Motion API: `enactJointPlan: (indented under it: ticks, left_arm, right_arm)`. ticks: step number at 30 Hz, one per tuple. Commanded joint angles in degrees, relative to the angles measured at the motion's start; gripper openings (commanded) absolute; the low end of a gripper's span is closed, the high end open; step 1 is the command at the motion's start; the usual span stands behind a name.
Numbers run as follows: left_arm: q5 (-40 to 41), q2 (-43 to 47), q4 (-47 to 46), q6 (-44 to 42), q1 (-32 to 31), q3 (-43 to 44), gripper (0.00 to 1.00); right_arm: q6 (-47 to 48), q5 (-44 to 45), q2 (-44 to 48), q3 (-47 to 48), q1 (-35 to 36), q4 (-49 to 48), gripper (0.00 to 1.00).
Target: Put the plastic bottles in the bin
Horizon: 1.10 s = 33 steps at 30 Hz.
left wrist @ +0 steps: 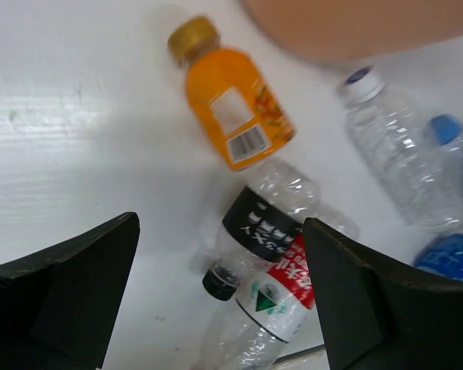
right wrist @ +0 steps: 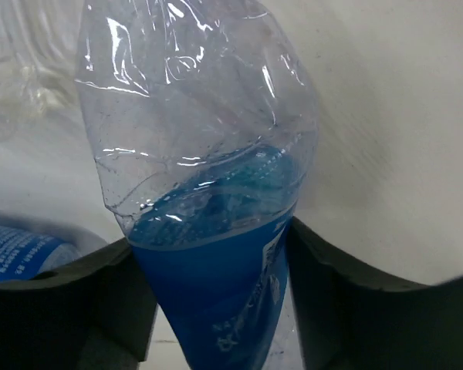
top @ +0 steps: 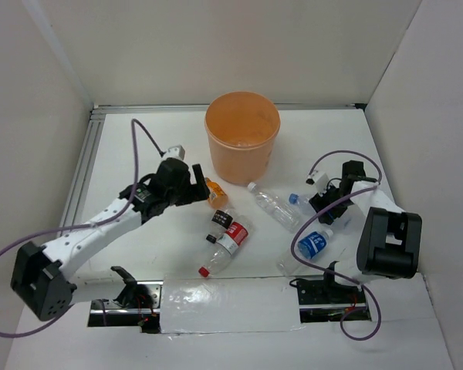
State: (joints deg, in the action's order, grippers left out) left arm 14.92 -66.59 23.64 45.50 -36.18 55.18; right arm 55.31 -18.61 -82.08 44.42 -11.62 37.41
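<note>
Currently: the bin (top: 241,154) stands upright at the far centre of the table (top: 139,146), mouth up. The bottles I can see all lie on their sides, nearer than the bin. The orange bottle (top: 214,193) is closest to it, just near-left of its base, gold cap toward the far side. The dark-label bottle (top: 221,219) lies just near of the orange one. The red-label bottle (top: 230,240) touches it on the near side, red cap pointing at the near edge. The clear bottle (top: 273,205) with a white cap sits right of that group, angled, cap toward the bin. The left gripper (top: 198,185) hovers just left of the orange bottle with its fingers spread wide. In the left wrist view the dark-label and red-label bottles show in the gap below them. The right gripper (right wrist: 214,254) is low over the right side of the table. Its fingers sit against both sides of the blue-label bottle (right wrist: 201,154), a crumpled clear one, with the contact on the label band. Can't tell whether that bottle is off the table. The second blue-label bottle (top: 315,243) lies just near of that gripper, close to the right arm's base. Can't tell from these views whether anything lies inside the bin.
</note>
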Motion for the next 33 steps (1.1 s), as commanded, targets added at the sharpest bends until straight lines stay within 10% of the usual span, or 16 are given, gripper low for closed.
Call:
enactJointPlan:
  ticks: [1, 5, 14, 21, 33]
  left_arm:
    - [-6.92, -4.33, -7.45, 7.94, 1.46, -2.17, 0.99]
    - [-8.41, -11.53, -6.33, 10.58, 1.47, 1.59, 0.99]
    - [-9.82, -21.30, -5.80, 12.16, 1.47, 6.52, 0.99]
    - [-9.82, -24.38, -6.76, 12.16, 1.99, 5.56, 0.99]
    - [-8.77, -30.17, -9.22, 12.16, 3.05, 6.08, 0.99]
  right_arm:
    - [0.41, 1.03, -0.01, -0.30, 0.37, -4.89, 0.64]
    - [1.99, -3.70, 5.16, 3.64, -2.97, -1.12, 0.41]
    - [0.51, -30.98, 12.83, 26.84, -5.43, 4.53, 0.24]
    - [-20.32, -45.02, 9.32, 37.47, 2.90, -22.89, 0.24]
    - [-20.33, -45.99, -16.07, 60.50, 25.50, -19.23, 0.42]
